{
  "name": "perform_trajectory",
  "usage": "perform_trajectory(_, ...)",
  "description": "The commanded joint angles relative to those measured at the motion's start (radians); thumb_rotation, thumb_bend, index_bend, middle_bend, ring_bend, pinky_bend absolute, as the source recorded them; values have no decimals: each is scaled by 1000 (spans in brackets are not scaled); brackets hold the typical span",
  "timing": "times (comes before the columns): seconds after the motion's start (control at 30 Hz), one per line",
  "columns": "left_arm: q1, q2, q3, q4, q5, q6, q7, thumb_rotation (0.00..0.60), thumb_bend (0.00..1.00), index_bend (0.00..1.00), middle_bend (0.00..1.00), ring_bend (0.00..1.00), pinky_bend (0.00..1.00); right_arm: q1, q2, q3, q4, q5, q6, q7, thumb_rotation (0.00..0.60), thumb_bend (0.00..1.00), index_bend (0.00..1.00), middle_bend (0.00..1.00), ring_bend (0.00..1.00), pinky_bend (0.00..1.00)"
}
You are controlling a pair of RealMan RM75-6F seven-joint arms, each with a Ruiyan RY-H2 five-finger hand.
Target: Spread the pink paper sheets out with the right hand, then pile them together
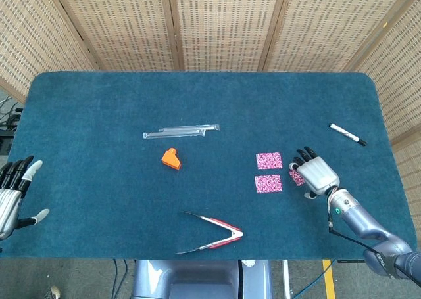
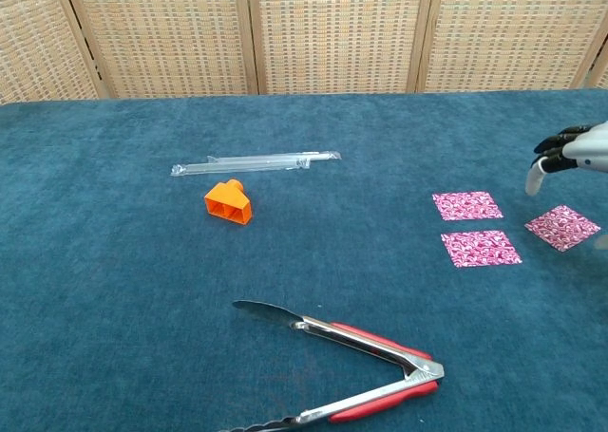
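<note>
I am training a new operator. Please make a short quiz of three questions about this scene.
1. True or false: the right hand touches a pink sheet.
2. How many pink sheets lie on the table?
3. What lies nearest the tongs: A) pen, B) orange block, C) plastic sleeve?

Key: 1. False; the chest view shows it lifted above the right sheet. 2. Three, with the upper sheet and the lower sheet. 3. B.
</note>
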Motion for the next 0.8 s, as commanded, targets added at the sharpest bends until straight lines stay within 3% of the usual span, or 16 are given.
perform_trajectory(0.03,1,2,0,1,0,1,-1,600,16,0,0,0,0,9,5,41,-26,44,0,30,600,210,279,209,0,0)
perform_trajectory(0.33,8,7,0,0,4,18,-9,600,16,0,0,0,0,40,-36,108,-33,120,-18,65,600,260,326,209,0,0)
perform_trajectory(0.8,26,33,4,-2,17,48,-32,600,16,0,0,0,0,100,-131,151,44,252,-80,1,600,260,336,209,0,0)
